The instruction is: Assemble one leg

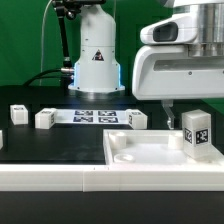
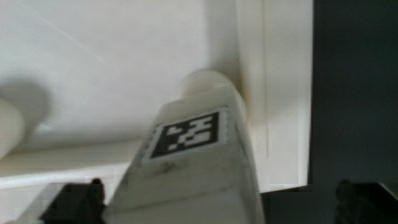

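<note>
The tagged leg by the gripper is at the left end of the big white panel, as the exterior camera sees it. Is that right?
No. The leg by the gripper is at the right end of the big white panel, not the left; the exterior view shows it.

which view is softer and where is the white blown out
Wrist view: soft all over, though the tag on the leg is readable; the white panel behind it washes out, its edges faint. Exterior view: sharper, the white panel bright, a blue glow around the arm base.
</note>
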`<act>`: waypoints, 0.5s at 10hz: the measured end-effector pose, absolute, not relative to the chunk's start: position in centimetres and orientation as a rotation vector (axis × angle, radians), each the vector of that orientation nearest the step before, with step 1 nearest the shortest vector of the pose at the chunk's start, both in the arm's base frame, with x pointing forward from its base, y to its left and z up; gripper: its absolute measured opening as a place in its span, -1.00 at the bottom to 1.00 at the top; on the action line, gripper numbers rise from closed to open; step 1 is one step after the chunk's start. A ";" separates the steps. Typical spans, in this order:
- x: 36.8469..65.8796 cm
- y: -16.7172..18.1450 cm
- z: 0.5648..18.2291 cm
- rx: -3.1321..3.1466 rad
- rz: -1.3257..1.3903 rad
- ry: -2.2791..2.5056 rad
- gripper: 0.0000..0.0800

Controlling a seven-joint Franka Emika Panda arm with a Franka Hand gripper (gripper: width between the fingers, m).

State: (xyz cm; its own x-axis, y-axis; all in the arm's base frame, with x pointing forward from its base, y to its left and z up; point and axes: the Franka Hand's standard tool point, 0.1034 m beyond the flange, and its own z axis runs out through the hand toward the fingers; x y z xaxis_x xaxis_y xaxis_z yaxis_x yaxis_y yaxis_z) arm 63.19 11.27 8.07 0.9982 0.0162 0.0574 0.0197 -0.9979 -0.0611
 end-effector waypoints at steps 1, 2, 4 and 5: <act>63.4 11.1 8.1 -3.079 -0.109 -0.124 0.62; 63.4 11.1 8.1 -3.079 -0.109 -0.158 0.60; 63.4 11.1 8.1 -3.079 -0.109 -0.149 0.17; 63.4 11.1 8.1 -3.079 -0.108 -0.150 -0.27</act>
State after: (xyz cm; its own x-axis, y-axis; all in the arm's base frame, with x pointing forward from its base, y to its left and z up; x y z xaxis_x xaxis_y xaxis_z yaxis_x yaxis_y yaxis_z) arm 63.36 11.08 8.08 0.9928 0.0948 0.0729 0.0988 -0.9937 -0.0536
